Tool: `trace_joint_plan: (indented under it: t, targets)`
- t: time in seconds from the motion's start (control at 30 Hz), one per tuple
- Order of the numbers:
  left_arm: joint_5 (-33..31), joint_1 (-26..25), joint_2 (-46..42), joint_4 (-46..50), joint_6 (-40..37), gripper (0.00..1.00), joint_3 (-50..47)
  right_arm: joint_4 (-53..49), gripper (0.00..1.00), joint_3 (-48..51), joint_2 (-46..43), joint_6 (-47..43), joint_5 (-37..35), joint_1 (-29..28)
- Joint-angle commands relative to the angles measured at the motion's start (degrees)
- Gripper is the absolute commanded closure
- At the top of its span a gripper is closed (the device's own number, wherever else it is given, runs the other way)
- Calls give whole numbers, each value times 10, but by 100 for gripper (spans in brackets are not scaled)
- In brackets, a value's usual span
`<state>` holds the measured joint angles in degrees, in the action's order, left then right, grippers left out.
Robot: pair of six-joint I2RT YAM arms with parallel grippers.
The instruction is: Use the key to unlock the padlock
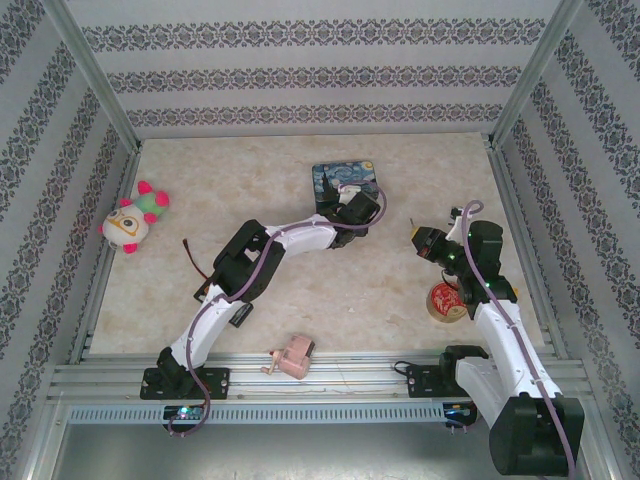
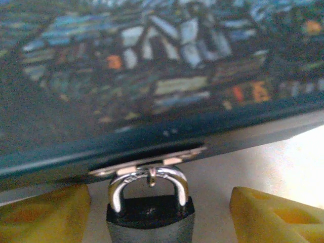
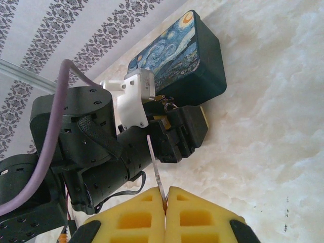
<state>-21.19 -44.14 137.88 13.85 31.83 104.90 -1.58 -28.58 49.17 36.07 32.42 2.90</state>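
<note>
The dark padlock point(image 2: 150, 212) hangs by its silver shackle point(image 2: 149, 177) from the hasp of the blue painted tin point(image 2: 152, 76). My left gripper point(image 2: 157, 217) is open around it, one yellow finger point(image 2: 43, 215) on each side, neither touching the lock. In the top view this gripper point(image 1: 355, 213) sits at the tin's point(image 1: 343, 180) near edge. My right gripper point(image 3: 166, 195) is shut on the key point(image 3: 156, 164). The key's thin blade sticks out past the foam pads toward the left gripper. The right gripper point(image 1: 420, 238) hovers to the right of the tin.
A roll of tape point(image 1: 445, 300) lies by the right arm. A pink gadget point(image 1: 290, 360) rests at the near edge, and a plush toy point(image 1: 133, 220) lies at the far left. Metal frame rails border the table.
</note>
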Motion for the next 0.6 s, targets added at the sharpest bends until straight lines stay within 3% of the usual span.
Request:
trace_joint_plan:
  t: [0.0,0.2,0.57]
  targets:
    - [9,5,-15,44,-5,21,26,-5,100,-19,-6,-8,10,6]
    - [-9,8,-4,52,-4,20,44,-4,100,-21,-7,-8,11,6]
    - [-10,19,10,45,9,32,42,-4,100,-17,-7,-9,10,6]
